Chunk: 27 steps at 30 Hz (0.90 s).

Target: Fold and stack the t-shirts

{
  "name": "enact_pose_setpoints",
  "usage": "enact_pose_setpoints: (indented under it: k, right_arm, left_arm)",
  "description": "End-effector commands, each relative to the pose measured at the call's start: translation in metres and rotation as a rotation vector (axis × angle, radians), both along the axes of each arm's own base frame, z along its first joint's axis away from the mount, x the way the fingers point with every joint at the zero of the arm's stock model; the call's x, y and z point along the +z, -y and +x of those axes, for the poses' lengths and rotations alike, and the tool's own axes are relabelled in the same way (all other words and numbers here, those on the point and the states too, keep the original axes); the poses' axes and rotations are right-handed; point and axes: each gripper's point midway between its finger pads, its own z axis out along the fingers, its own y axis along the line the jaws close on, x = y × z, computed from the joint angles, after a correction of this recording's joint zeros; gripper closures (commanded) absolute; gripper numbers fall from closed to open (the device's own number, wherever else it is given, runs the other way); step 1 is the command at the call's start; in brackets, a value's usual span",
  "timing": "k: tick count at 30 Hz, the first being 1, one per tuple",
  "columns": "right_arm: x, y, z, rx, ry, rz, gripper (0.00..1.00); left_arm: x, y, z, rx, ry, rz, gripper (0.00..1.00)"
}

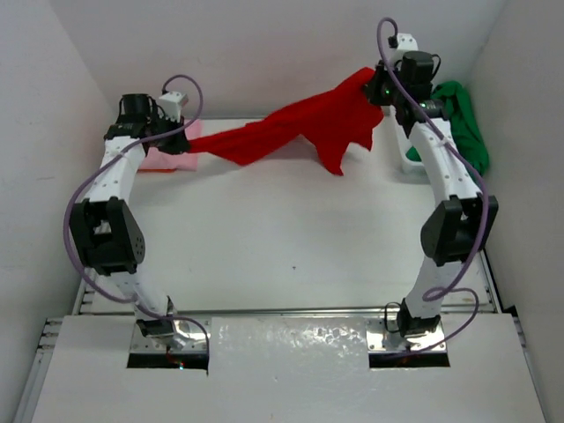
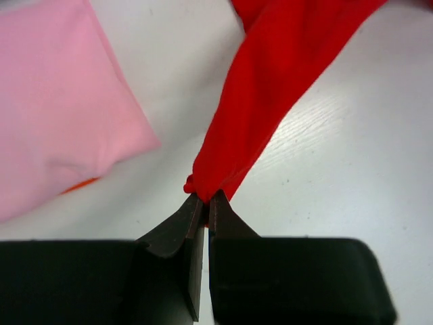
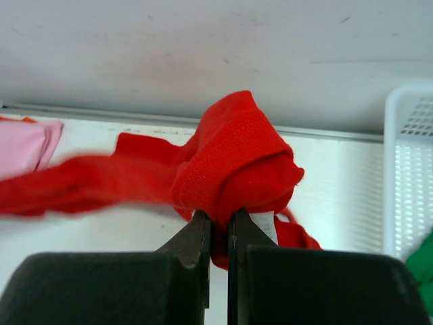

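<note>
The red t-shirt (image 1: 291,130) hangs stretched in the air between both arms at the back of the table. My left gripper (image 1: 185,145) is shut on one end of the red cloth (image 2: 270,88), pinched at the fingertips (image 2: 223,210). My right gripper (image 1: 379,88) is shut on a bunched fold of the same red shirt (image 3: 233,162), higher up. A folded pink t-shirt (image 1: 167,157) lies at the back left, beside the left gripper, with an orange edge (image 2: 81,184) showing under it. The green t-shirt (image 1: 465,123) lies heaped at the back right.
A white mesh basket (image 3: 409,169) stands at the back right under the green shirt. White walls close the table in at the back and on both sides. The arm bases sit at the near edge.
</note>
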Motion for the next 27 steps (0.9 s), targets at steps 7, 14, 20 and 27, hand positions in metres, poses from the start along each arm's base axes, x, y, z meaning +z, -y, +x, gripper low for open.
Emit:
enact_pose_setpoints:
  k: [7, 14, 20, 27]
  right_arm:
    - [-0.032, 0.008, -0.128, 0.075, -0.047, -0.056, 1.0]
    - [-0.025, 0.028, -0.216, 0.001, -0.022, -0.077, 1.0]
    - [0.001, 0.019, -0.223, 0.055, -0.013, -0.056, 1.0]
    - [-0.092, 0.017, -0.157, 0.032, -0.222, -0.064, 0.94]
  left_arm:
    - [0.039, -0.009, -0.059, 0.016, 0.057, 0.107, 1.0]
    - [0.031, -0.038, -0.097, 0.079, -0.028, 0.191, 1.0]
    - [0.059, -0.031, -0.088, 0.062, 0.038, 0.155, 1.0]
    - [0.001, -0.022, -0.088, 0.035, -0.079, 0.1, 1.0]
